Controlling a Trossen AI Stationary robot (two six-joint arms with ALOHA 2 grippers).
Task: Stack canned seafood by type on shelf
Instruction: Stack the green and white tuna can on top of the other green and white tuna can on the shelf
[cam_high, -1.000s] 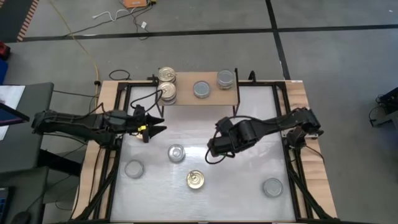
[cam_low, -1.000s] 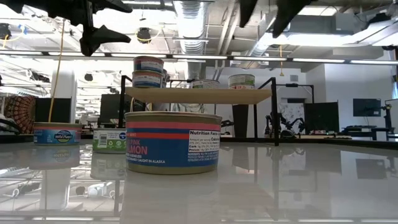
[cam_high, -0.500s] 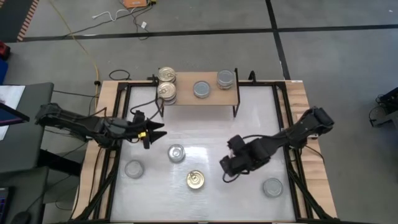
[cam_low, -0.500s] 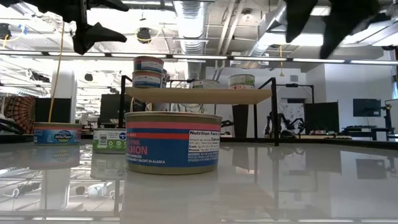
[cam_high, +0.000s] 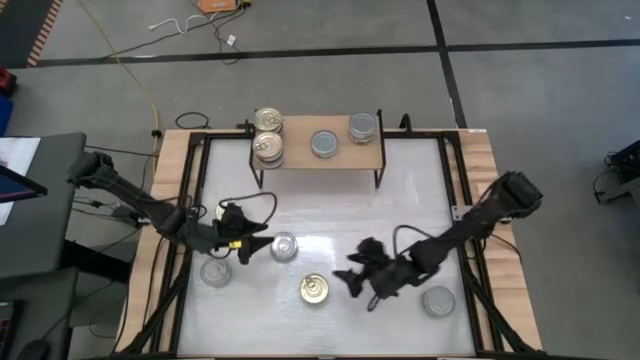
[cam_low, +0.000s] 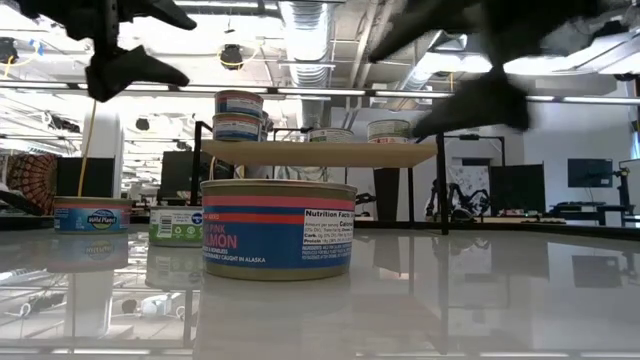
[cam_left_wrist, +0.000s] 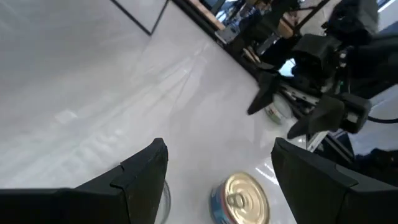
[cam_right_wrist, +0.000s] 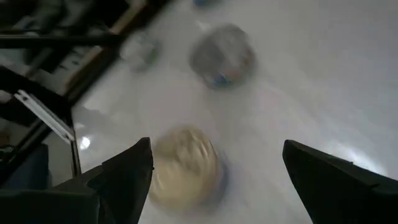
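Reaching wide-open and empty toward the gold tin (cam_high: 315, 290) on the desk (cam_high: 400, 210), the right fingers (cam_high: 352, 281) are risking knocking it aside, while the left fingers (cam_high: 252, 245), part-open and empty, are crowding the silver tin (cam_high: 284, 246), far from the shelf (cam_high: 330, 155).

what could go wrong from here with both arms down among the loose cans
1. The right gripper is open beside the gold-lid can; coming in off-centre, a finger may knock it aside instead of straddling it.
2. The left gripper hangs open right next to the silver-lid can, close to the right arm's path, so the arms may crowd each other.
3. The shelf already holds a two-can stack; a careless placement might topple it.
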